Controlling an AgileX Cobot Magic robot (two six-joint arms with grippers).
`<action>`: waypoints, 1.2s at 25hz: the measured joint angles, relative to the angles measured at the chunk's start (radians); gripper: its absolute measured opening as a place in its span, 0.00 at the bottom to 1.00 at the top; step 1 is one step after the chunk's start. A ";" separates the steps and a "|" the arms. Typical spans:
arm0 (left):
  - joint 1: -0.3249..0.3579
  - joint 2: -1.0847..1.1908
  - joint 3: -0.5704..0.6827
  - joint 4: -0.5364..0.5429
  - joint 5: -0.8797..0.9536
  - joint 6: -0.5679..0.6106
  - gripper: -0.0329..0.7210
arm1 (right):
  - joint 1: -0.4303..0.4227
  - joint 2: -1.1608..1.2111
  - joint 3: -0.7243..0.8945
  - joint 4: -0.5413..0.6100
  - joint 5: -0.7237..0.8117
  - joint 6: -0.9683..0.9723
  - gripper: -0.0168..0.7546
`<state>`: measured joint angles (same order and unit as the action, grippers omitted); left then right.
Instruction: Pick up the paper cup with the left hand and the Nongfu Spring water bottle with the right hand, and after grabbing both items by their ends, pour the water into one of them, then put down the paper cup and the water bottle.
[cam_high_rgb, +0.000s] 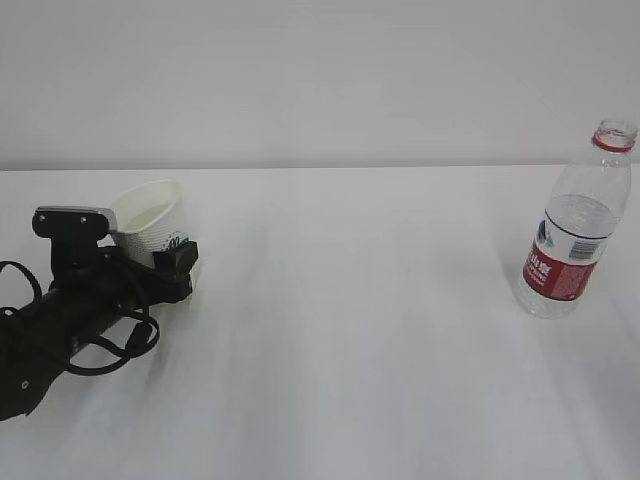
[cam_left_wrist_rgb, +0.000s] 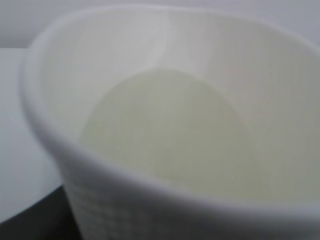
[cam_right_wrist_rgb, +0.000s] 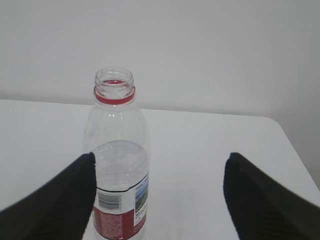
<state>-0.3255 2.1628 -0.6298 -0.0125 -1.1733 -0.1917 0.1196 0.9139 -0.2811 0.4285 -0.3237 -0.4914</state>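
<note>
Exterior view gives you a plain pale wall (cam_high_rgb: 320, 80) behind a white table (cam_high_rgb: 350, 350). Your left hand (cam_high_rgb: 172, 262) grasps the tilted paper cup (cam_high_rgb: 150, 220) at far left. The uncapped Nongfu Spring water bottle (cam_high_rgb: 578, 225) stands far right, ahead of your right hand (cam_right_wrist_rgb: 157, 192) fingers, spread wide, unclamped.

Standing upright on the white table (cam_high_rgb: 350, 330), far right: the uncapped Nongfu Spring water bottle (cam_high_rgb: 575, 225), part-filled.

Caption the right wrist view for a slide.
Open black fingers face an uncapped clear ribbed plastic bottle with red neck ring, standing upright on the white table.
</note>
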 joint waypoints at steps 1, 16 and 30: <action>0.000 0.000 0.000 0.000 0.000 0.000 0.76 | 0.000 0.000 0.000 0.000 0.000 0.000 0.79; 0.000 0.000 0.003 0.013 0.018 0.000 0.90 | 0.000 0.000 0.000 0.000 0.000 0.000 0.79; 0.000 0.000 0.022 0.045 0.018 -0.062 0.96 | 0.000 0.000 0.000 0.000 0.000 0.000 0.79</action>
<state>-0.3255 2.1628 -0.6075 0.0327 -1.1558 -0.2540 0.1196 0.9139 -0.2811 0.4285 -0.3237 -0.4914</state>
